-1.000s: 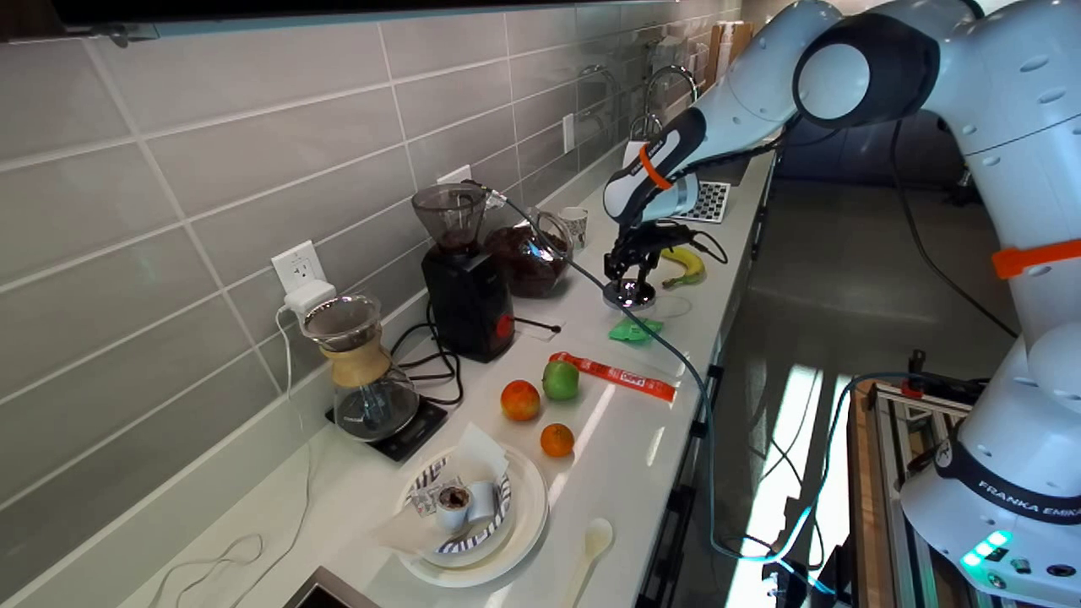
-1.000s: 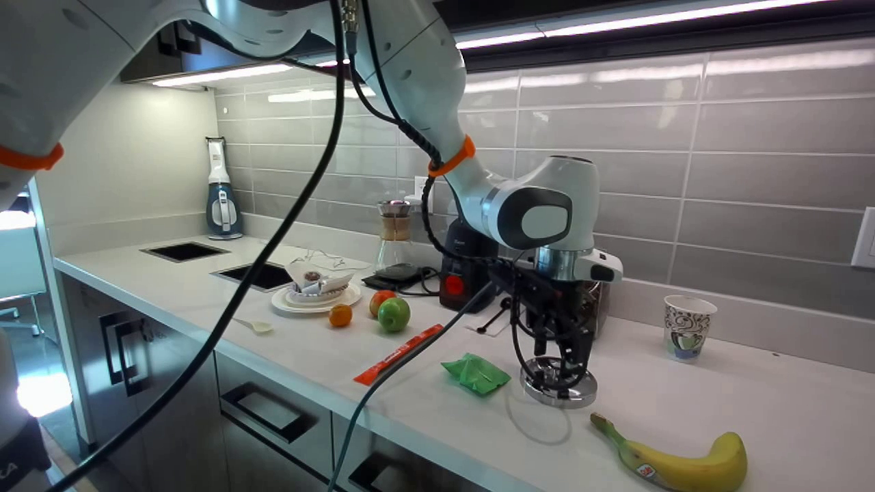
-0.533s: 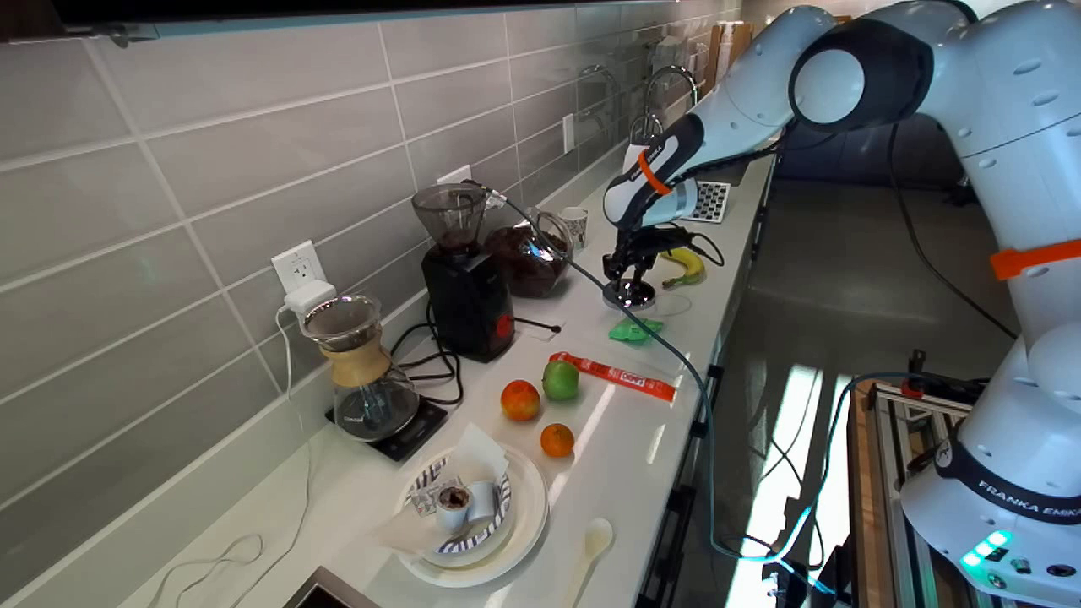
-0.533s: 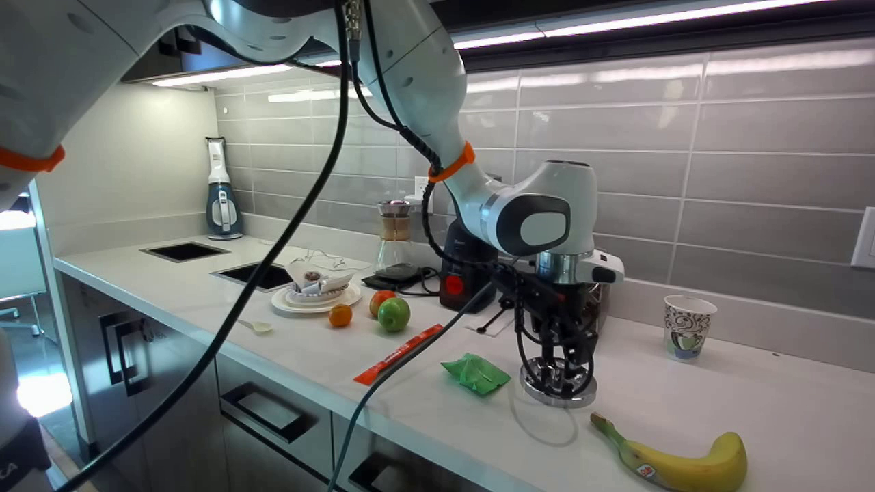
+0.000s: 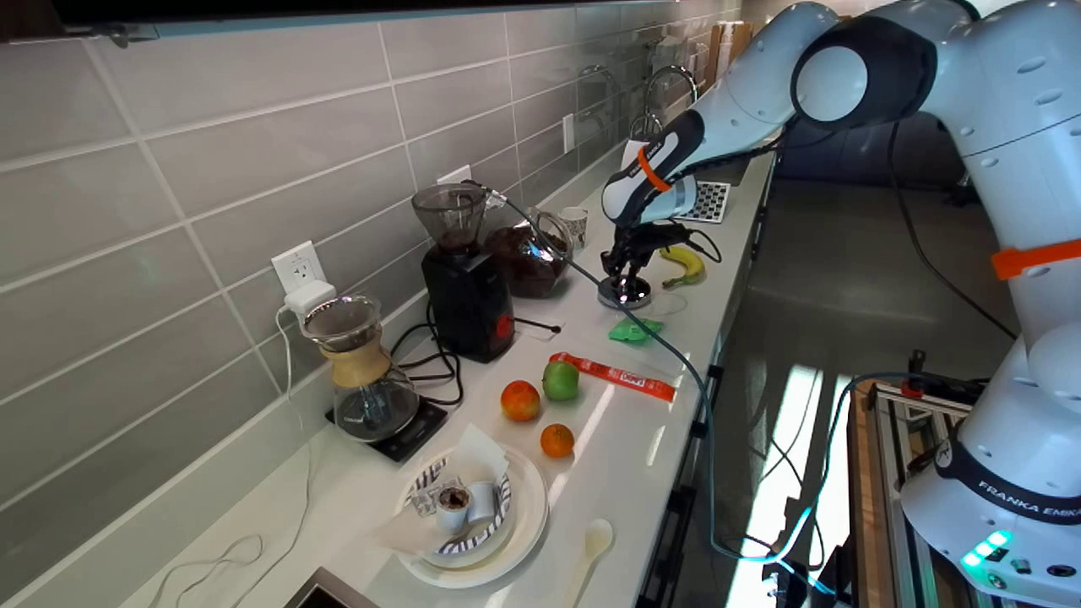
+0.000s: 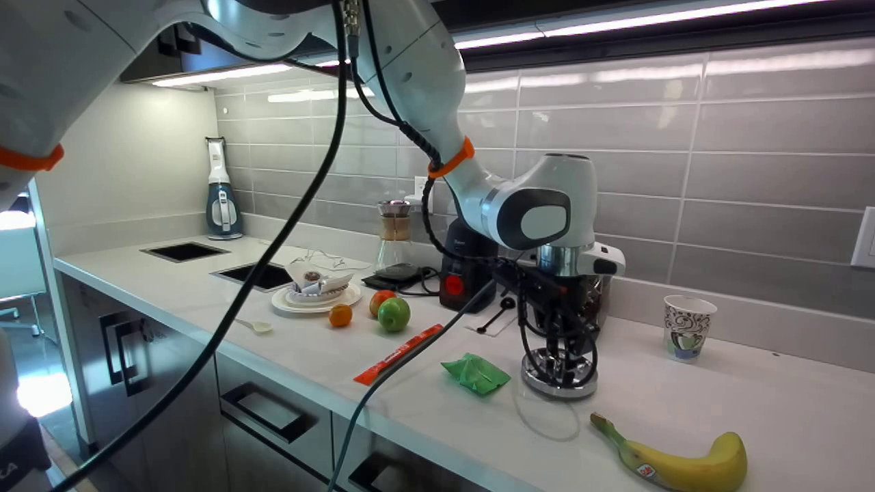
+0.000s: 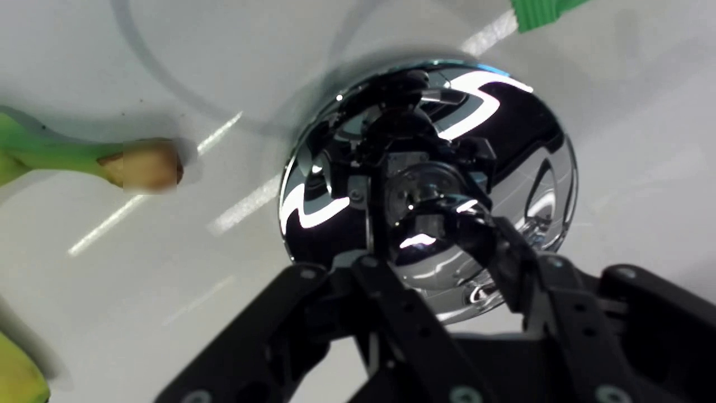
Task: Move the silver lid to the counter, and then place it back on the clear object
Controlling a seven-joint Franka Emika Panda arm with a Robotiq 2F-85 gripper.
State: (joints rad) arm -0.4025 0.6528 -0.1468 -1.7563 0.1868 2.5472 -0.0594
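Note:
The round, mirror-like silver lid is at the counter between the green packet and the banana, its knob upward. From above, my gripper is shut on the lid's knob, with the black fingers on either side of it. In both exterior views the gripper stands upright over the lid. Whether the lid's rim touches the counter or is slightly raised, I cannot tell. The clear object, a glass jar with dark contents, stands behind the grinder in an exterior view, its round mouth uncovered. In an exterior view the arm hides most of it.
A black grinder stands beside the jar. Near the lid are a green packet, a banana and a patterned cup. A red wrapper, fruit and a glass brewer lie farther off. Cables hang across the counter.
The fingers have closed on the lid's knob. The lid and gripper have shifted slightly, toward the wall side. The other objects stay where they were.

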